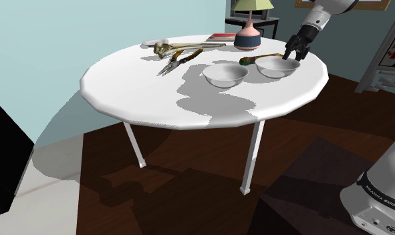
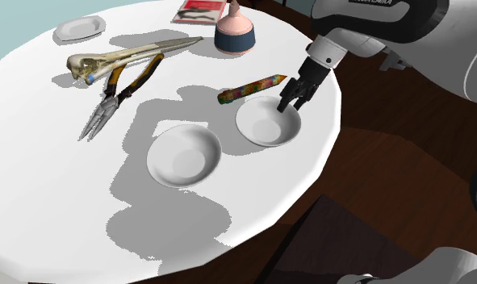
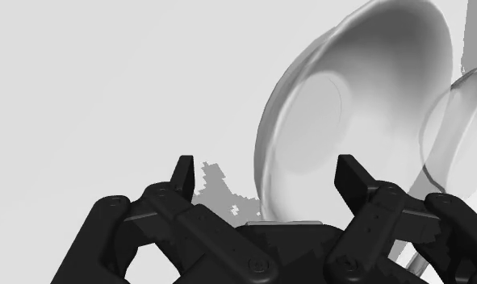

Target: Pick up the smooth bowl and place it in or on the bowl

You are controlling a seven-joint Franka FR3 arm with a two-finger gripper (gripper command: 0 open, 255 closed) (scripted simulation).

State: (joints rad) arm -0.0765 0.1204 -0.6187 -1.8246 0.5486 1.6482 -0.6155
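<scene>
Claw [image 2: 290,106] spread, straddling rim of white bowl [image 2: 265,125], second white bowl [image 2: 182,156] just beside it

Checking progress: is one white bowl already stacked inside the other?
No: one white bowl and the other white bowl sit apart on the white round table.

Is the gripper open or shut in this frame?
Open: in the wrist view the gripper has its two fingers standing well apart, straddling the rim of the white bowl.
</scene>
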